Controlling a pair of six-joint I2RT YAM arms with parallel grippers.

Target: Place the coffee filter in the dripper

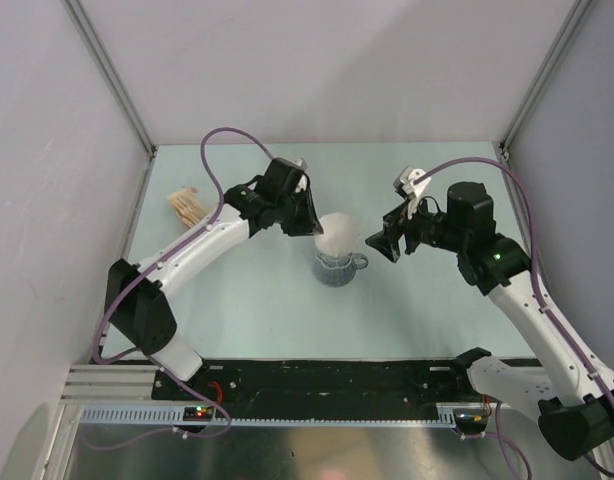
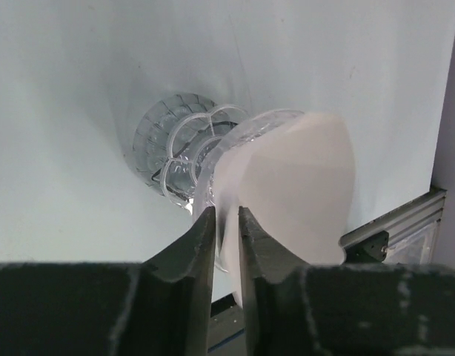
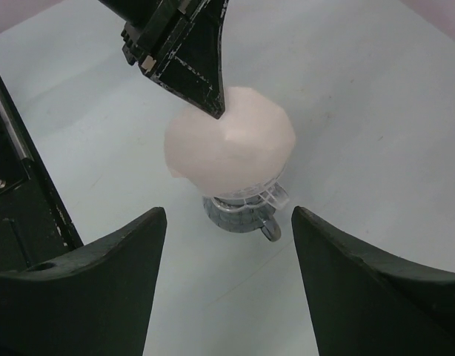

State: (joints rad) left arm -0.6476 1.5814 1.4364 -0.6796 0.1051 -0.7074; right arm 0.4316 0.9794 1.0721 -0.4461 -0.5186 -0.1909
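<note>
**Coffee filter over dripper, held by left gripper; seating depth unconfirmed**

**Item:** coffee filter (image 3: 231, 144), white paper, opened into a rounded cone. It is located directly above the dripper (image 3: 246, 213). Its lower part is at or inside the flared rim, and most of the paper is seen standing proud of that rim. The cone's axis is judged roughly upright.

**Dripper:** translucent grey, ribbed, upright near the middle of the tabletop (image 1: 237, 310). The loop handle is turned toward the right arm.

**Left gripper** (image 2: 226, 226): closed almost fully, with one edge of the filter's upper wall pinched between the fingers. It is positioned above the dripper on the far-left side. It is the nearer gripper, being in contact with the paper.

**Right gripper** (image 1: 380, 243): spread wide, nothing held. It is stationed just beside the dripper on the handle side and pointed at it, apart from both cup and paper.

**Governing relation:** the filter hangs below the left gripper, in line with the dripper's mouth. A downward seating followed by release is judged to be what remains.

**Not determinable:**
- The filter's tip and the dripper's interior are hidden by the paper itself, so how deep the cone sits cannot be told.
- The rim is hard to trace in the left wrist view.

**Other:** tan flat stack (image 1: 185, 205), recorded at the far left of the tabletop, well apart.
</note>
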